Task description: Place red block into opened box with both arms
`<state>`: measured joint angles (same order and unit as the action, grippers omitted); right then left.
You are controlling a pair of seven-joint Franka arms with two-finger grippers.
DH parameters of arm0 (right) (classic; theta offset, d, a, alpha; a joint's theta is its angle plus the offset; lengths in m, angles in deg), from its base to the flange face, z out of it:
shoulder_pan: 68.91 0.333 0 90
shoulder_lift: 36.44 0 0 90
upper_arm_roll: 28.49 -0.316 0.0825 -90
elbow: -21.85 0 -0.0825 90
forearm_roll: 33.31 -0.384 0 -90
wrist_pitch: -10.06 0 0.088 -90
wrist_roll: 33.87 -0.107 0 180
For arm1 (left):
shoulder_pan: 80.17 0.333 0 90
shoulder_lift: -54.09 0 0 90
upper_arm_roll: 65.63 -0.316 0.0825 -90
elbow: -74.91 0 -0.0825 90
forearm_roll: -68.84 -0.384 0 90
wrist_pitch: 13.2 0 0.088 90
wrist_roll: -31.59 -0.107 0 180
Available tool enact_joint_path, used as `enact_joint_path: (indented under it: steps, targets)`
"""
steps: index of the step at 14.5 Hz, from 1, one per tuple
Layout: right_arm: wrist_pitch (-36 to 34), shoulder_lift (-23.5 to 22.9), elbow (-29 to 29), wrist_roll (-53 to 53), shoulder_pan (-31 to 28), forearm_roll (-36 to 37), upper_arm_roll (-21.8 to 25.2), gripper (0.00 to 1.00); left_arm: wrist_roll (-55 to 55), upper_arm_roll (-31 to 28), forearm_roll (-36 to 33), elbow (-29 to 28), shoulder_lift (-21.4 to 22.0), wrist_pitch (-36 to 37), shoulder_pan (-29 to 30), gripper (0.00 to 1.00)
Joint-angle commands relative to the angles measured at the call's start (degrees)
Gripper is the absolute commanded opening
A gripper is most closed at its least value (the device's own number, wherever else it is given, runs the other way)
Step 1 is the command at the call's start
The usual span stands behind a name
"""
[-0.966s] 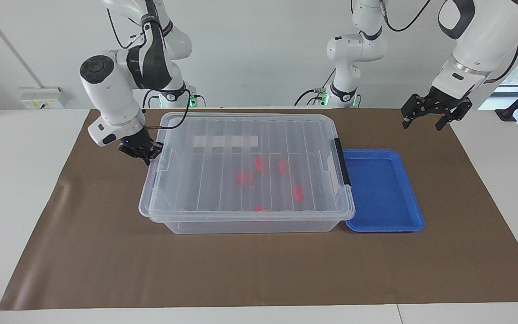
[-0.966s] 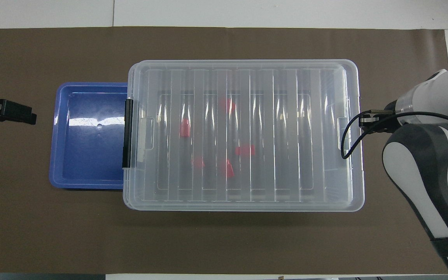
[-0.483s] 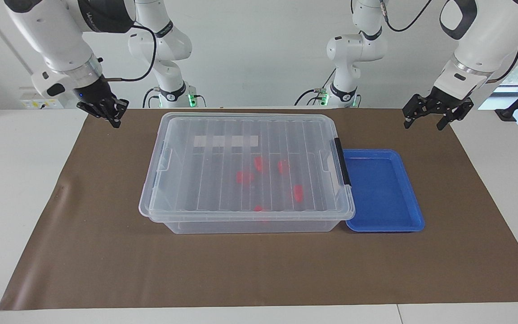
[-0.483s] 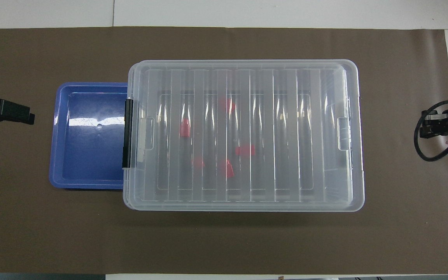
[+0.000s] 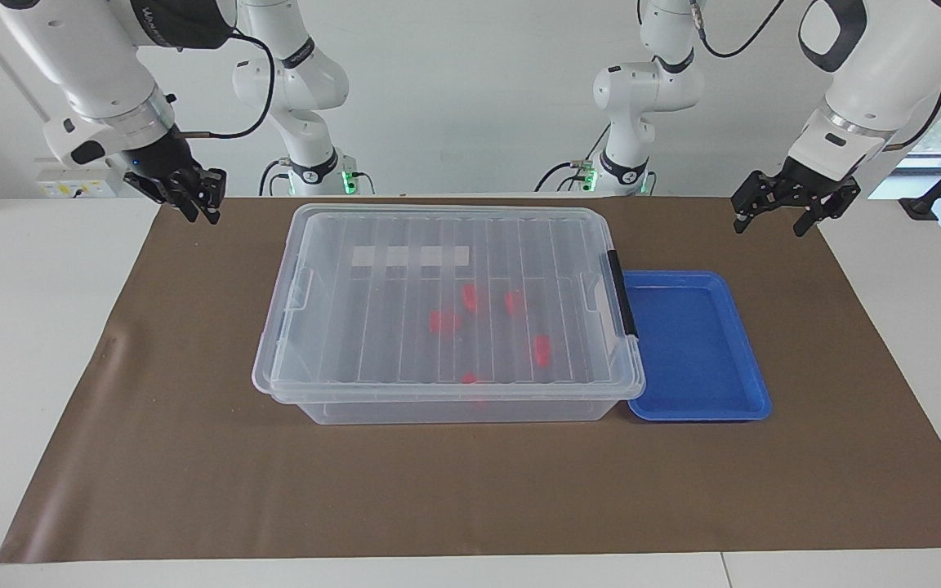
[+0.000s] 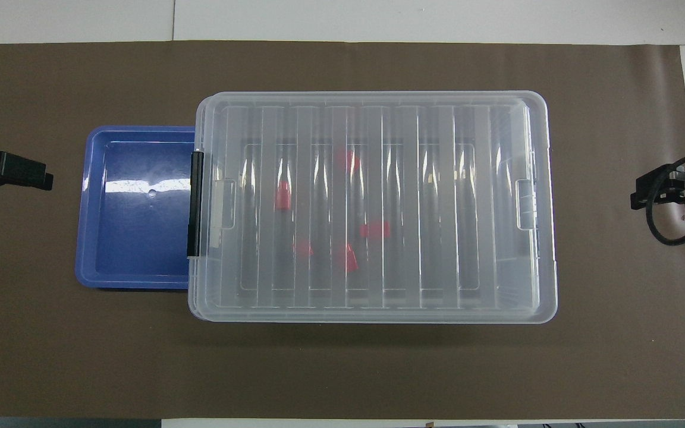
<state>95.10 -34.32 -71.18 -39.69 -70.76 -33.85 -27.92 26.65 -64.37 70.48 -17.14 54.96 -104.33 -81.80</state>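
Observation:
The clear box point(image 5: 446, 394) point(image 6: 372, 315) stands mid-mat with its ribbed lid lying on it. Several red blocks point(image 5: 442, 321) point(image 6: 283, 196) show through the lid, lying on the box floor. A black latch point(image 5: 622, 294) sits at the end toward the left arm. My right gripper point(image 5: 202, 214) point(image 6: 640, 193) hangs open over the mat off the box's other end, holding nothing. My left gripper point(image 5: 769, 227) point(image 6: 42, 178) waits open and empty over the mat beside the blue tray.
A shallow blue tray point(image 5: 695, 347) point(image 6: 134, 238) lies empty against the latch end of the box. Brown mat point(image 5: 470, 490) covers the table. The bases of my own two white arms point(image 5: 634, 98) stand at the robots' edge of the table.
My right gripper has left the box's end, lifted away toward the right arm's end of the table, and opened its fingers. The left arm, box and blocks stayed put.

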Motion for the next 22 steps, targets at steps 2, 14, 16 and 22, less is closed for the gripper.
enact_joint_path:
  steps: [2, 14, 16, 22]
  targets:
    - [-0.05, 0.78, -1.45, 1.60, -0.53, 0.19, 0.48, 1.00, -0.60, -0.47, 0.74, -0.33, 0.36, 0.59, -0.22, 1.00]
    - [3.38, 0.87, -1.80, 2.74, -0.53, -0.25, 0.31, 1.00, -0.60, -0.47, 0.74, -0.33, 0.36, 0.60, -0.22, 1.00]
    - [3.30, 0.87, -1.80, 3.09, -0.53, -0.25, 0.31, 1.00, -0.69, -0.47, 0.74, -0.33, 0.36, 0.60, -0.22, 1.00]
    - [3.38, 0.87, -1.72, 3.09, -0.53, -0.25, 0.40, 1.00, -0.69, -0.47, 0.74, -0.33, 0.36, 0.60, -0.22, 1.00]
